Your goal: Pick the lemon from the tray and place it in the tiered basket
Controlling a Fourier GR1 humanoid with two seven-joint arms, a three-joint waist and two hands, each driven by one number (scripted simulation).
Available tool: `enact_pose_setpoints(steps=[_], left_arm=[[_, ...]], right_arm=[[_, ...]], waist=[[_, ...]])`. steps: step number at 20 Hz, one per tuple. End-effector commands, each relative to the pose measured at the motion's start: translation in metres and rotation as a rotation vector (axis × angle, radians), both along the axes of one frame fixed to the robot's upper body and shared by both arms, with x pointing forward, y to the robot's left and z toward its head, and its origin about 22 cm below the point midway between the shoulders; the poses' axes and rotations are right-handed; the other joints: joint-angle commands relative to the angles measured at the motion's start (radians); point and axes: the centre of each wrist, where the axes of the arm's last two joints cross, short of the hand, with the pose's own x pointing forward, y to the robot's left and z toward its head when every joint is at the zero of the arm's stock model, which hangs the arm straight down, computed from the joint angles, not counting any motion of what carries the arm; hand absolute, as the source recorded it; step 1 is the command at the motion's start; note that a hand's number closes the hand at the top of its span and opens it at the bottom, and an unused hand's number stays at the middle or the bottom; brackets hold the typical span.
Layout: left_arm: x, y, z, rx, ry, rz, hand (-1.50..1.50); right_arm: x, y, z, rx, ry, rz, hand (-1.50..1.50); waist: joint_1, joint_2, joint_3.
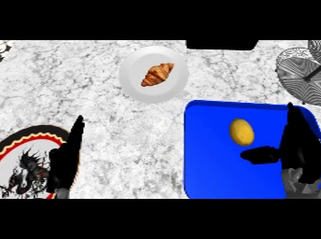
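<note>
I see lemon [241,131] on tray [215,175], lower right | right hand [298,148] beside it, spread, empty | left hand [65,161] lower-left, straight, empty

Layout of the counter [87,84] from above.
The lemon [241,131] is lying on the tray [212,177] at the near right, and the tiered basket [308,74] is standing just behind the tray's right corner. A plate [132,74] carrying a croissant [157,74] is sitting behind centre, and a second plate [11,158] is lying near left.

Kitchen setting: grey-white marbled counter [115,128] bore a white plate [138,91] with a croissant [157,74], a blue tray [215,175] holding a lemon [241,131], a wire tiered basket [306,77], a patterned plate [15,161].
</note>
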Motion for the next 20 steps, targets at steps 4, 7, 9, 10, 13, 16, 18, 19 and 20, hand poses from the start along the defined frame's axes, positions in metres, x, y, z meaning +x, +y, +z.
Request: enact_pose_setpoints(steps=[4,7,9,10,13,16,18,19,20], left_arm=[[-0.012,0.003,-0.02,-0.013,0.072,0.023,0.0],[-0.003,-0.002,-0.006,-0.014,0.073,0.02,0.0],[-0.004,-0.003,-0.01,-0.021,0.06,0.016,0.0],[-0.008,0.001,-0.006,-0.011,0.06,0.018,0.0],[-0.014,0.006,-0.015,-0.018,0.076,0.012,0.0],[-0.004,0.0,-0.007,-0.018,0.039,0.034,0.0],[-0.015,0.003,-0.013,-0.024,0.063,0.031,0.0],[-0.002,0.012,0.001,-0.015,0.065,0.014,0.0],[-0.006,-0.001,-0.011,-0.014,0.067,0.023,0.0]], right_arm=[[0.036,0.043,0.008,0.02,0.179,-0.119,-1.5],[0.045,0.057,0.009,0.024,0.193,-0.117,-1.5],[0.053,0.051,0.008,0.012,0.239,-0.124,-1.5],[0.057,0.045,-0.001,0.008,0.274,-0.137,-1.5],[0.062,0.05,-0.009,0.01,0.354,-0.139,-1.5],[0.065,0.062,-0.015,0.01,0.394,-0.134,-1.5],[0.07,0.044,0.0,0.049,0.399,-0.147,-1.5],[0.085,0.045,0.007,0.05,0.384,-0.151,-1.5],[0.071,0.059,-0.01,0.055,0.408,-0.136,-1.5]], waist=[[-0.013,0.003,-0.002],[-0.017,0.0,-0.001],[-0.02,0.002,-0.001],[-0.014,0.002,0.0],[-0.016,0.003,-0.001],[-0.021,0.001,-0.001],[-0.028,-0.001,-0.001],[-0.02,0.001,0.0],[-0.03,0.0,0.0]])
